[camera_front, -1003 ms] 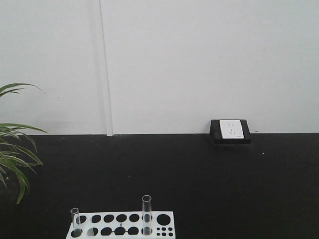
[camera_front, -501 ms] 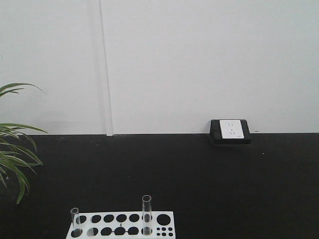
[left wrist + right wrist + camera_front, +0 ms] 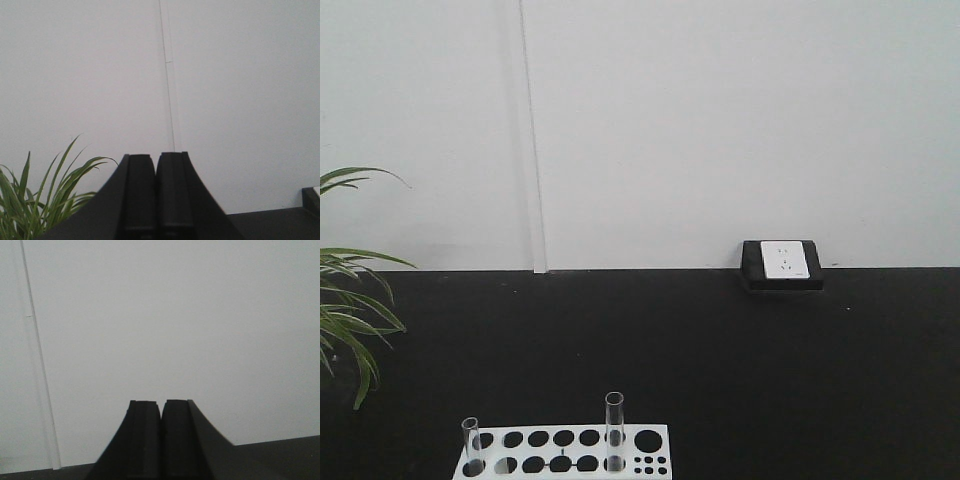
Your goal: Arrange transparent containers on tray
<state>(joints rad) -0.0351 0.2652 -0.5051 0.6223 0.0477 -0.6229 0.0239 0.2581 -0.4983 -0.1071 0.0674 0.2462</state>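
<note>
White wall (image 3: 720, 130) fills the upper half of the front view, matte and evenly lit. Thin vertical seam (image 3: 531, 140) left of centre. Black surface (image 3: 770, 380) spans the lower half. Black-framed white socket (image 3: 785, 259) right of centre, at the wall's base. Green plant leaves (image 3: 345, 315) at the left edge.

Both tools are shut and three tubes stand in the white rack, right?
Two, not three: the front view shows a left tube and a right tube in the rack. The left tool and right tool are shut.
</note>
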